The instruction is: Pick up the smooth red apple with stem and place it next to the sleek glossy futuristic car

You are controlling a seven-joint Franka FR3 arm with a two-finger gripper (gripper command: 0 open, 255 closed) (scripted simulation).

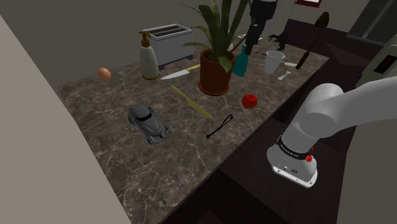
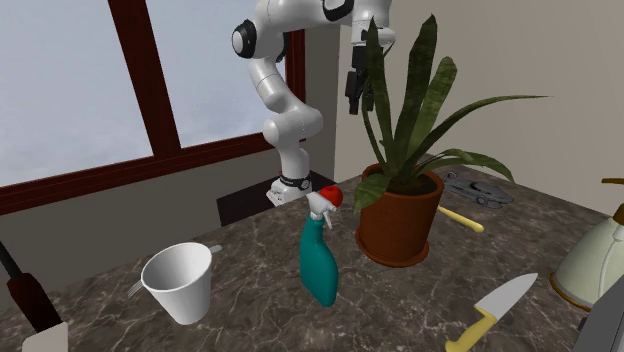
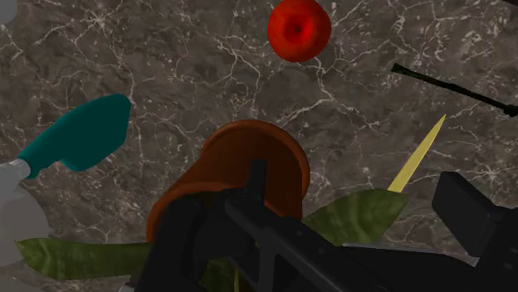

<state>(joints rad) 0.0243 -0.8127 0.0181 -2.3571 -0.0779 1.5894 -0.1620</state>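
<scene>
Two fingers of our pincer (image 3: 355,178) stand apart and empty high above the plant pot (image 3: 207,174), the red apple (image 3: 300,29) lying on the counter (image 3: 166,66) ahead of it, so we judge the approach is in hand and the next move must descend past the leaves (image 3: 365,216) onto it.

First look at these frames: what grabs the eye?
The big leafy potted plant stands mid-counter, with the gripper hanging high over it. The red apple lies beside it on the shoulder view's right; the grey car sits apart, toward that view's lower left.
</scene>
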